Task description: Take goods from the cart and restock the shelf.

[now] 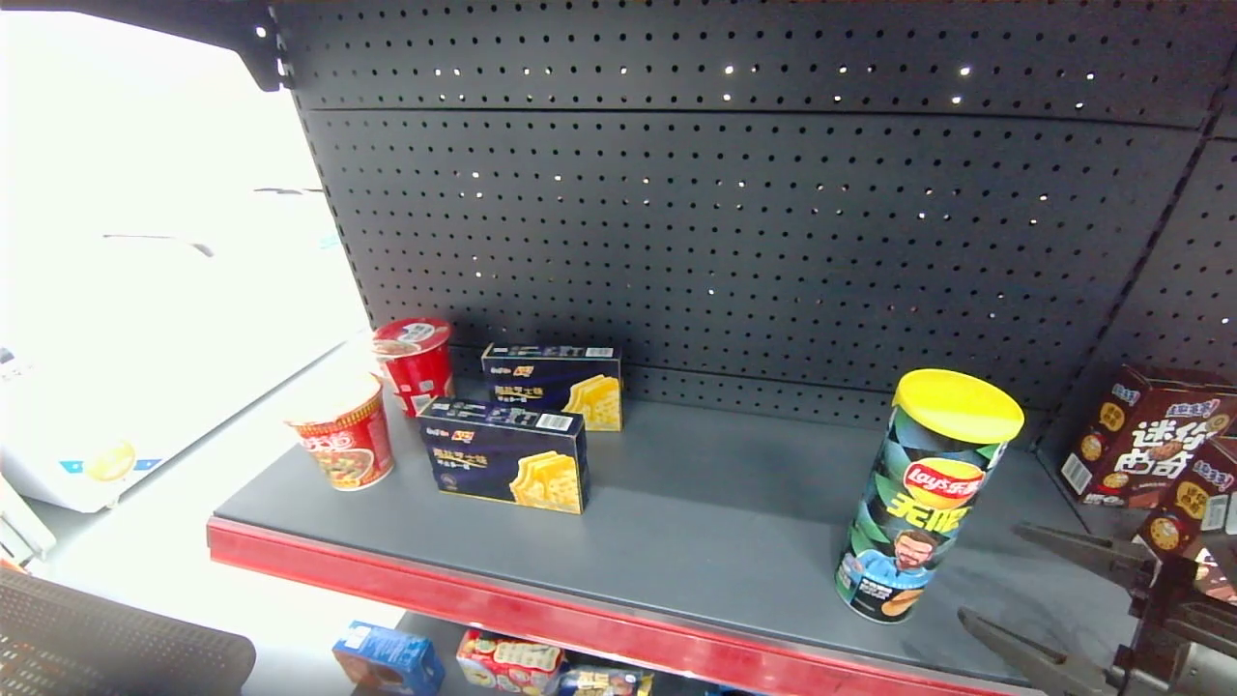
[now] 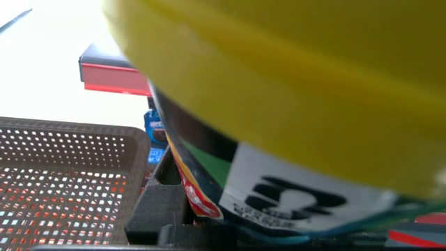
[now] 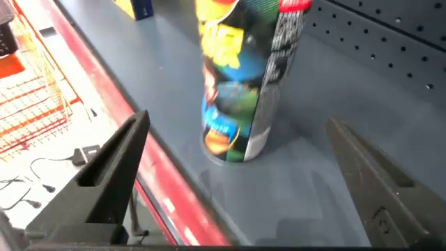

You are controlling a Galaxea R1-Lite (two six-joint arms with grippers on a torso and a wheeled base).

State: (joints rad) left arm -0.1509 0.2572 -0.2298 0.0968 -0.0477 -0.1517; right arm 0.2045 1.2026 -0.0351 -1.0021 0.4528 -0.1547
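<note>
Shop aisle backed by a black pegboard wall.
The pegboard (image 1: 754,222) rises behind the grey, red-edged shelf (image 1: 676,503), with pinpoints of light in its holes. There is glaring white brightness at left and a pale floor (image 3: 70,199) with loose cables (image 3: 43,187).

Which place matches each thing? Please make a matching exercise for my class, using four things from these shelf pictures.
Things:
1. chip can
2. noodle cups
3. dark blue boxes
4. right gripper

Places:
A. left end of the shelf
B. open, right of the can, at the shelf's front
C. standing upright on the shelf's right part
D. just right of the cups

Pairs: 1-C, 2-A, 3-D, 4-B
</note>
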